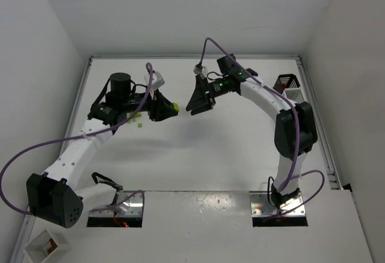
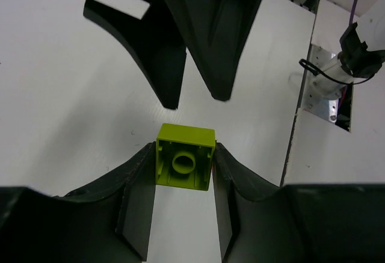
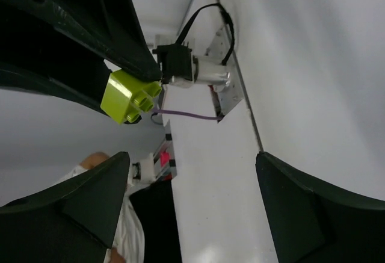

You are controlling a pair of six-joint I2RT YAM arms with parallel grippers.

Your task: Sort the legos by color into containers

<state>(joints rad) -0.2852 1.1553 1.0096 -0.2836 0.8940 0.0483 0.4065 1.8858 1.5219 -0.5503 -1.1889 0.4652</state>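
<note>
My left gripper (image 1: 170, 108) is shut on a lime-green lego (image 1: 174, 107) and holds it above the table. In the left wrist view the lego (image 2: 185, 157) sits pinched between the two fingertips, hollow underside towards the camera. My right gripper (image 1: 195, 103) is open and empty. It faces the left gripper a short gap away, and its dark fingers (image 2: 204, 28) fill the top of the left wrist view. In the right wrist view the lego (image 3: 127, 96) shows at upper left, beyond my spread right gripper (image 3: 191, 154). A black slatted container (image 1: 287, 83) stands at the far right.
A few small green legos (image 1: 136, 117) lie on the table under the left arm. A pale slatted bin (image 1: 295, 93) stands next to the black one. A white box with brown inside (image 1: 45, 245) sits at the near left corner. White walls enclose the table.
</note>
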